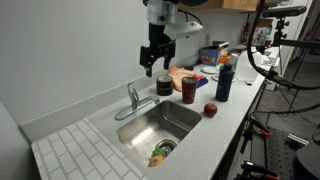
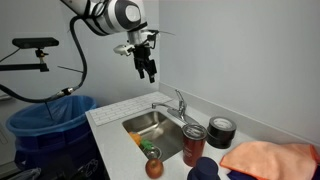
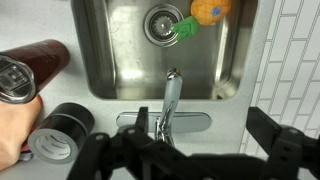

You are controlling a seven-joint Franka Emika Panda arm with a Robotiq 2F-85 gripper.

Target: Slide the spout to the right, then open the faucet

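Faucet (image 1: 133, 99) stands on pale counter (image 1: 228, 118) behind steel sink (image 1: 178, 118), fingers (image 3: 282, 141) spread apart above.

1. An exterior view looks down the worktop (image 1: 226, 128) from its tiled end.
2. An exterior view faces back from the cluttered end (both share the sink (image 2: 150, 122)).
3. Wrist view: straight down, close over the faucet (image 3: 170, 100).

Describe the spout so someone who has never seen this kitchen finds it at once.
Start at the steel sink sunk into the white counter. On its rim nearest the wall sits the chrome faucet. The spout is the long, thin tube that reaches from that base out over the sink, unlike the shorter lever handle that stands up above it.
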